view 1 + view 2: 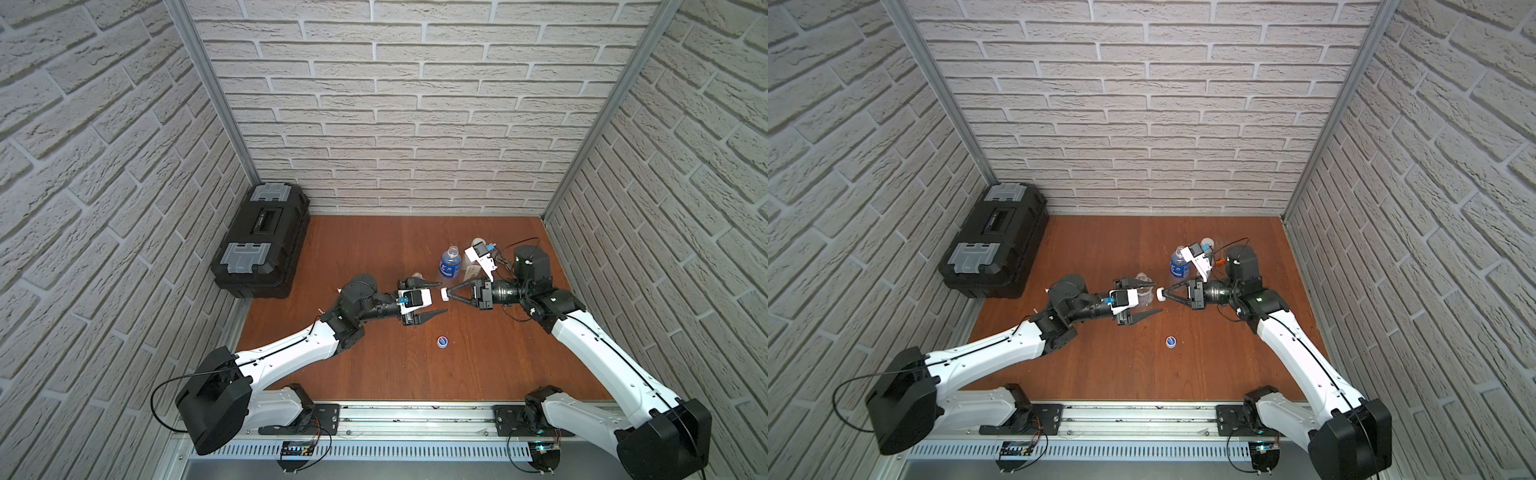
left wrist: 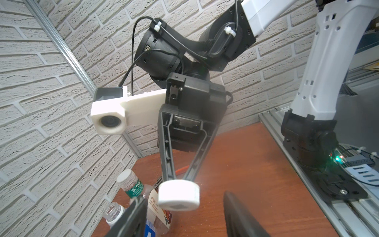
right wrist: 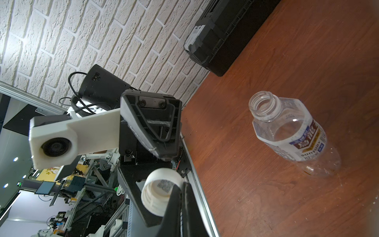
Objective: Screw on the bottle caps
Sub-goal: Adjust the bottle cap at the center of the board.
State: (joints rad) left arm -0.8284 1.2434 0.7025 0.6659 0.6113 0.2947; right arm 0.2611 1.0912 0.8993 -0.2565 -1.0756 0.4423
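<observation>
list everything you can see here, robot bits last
toolbox: 1, black with grey latches, back left by the wall
table: 1, brown wood, centre
walls: 3, white brick, around the table
blue-label bottle: 1, clear, uncapped, upright, back right
green-band bottle: 1, clear, upright, beside blue-label bottle
fitted white cap: 1, white, on green-band bottle
white-label bottle: 1, clear, uncapped, upright, beside left pincer
blue cap: 1, blue and white, loose on table
held white cap: 1, white, in right pincer
arms: 2, white and black, from front rail
left pincer: 1, black, open, jaws either side of held white cap
right pincer: 1, black, shut on held white cap
</observation>
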